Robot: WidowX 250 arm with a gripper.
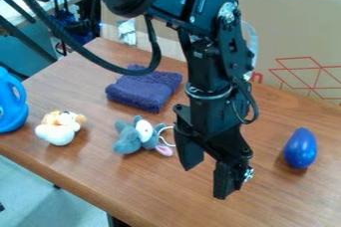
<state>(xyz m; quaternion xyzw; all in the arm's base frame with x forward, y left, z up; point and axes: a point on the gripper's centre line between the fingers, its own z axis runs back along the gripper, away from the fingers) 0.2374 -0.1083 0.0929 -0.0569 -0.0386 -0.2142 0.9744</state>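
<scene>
The gripper (208, 178) hangs over the wooden table (156, 183), jaws apart, beside a grey plush toy (132, 138). A folded purple towel (143, 89), a white-and-tan plush toy (59, 130), a blue jug (9, 102) and a glossy blue ovoid (300, 148) rest around it.

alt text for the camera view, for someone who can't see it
A black robot arm hangs over a wooden table, its pincer open and empty beside a grey plush toy. Behind the toy lies a folded purple towel; a tan-and-white plush and blue jug sit at picture left, a blue egg-shaped object at right.
</scene>
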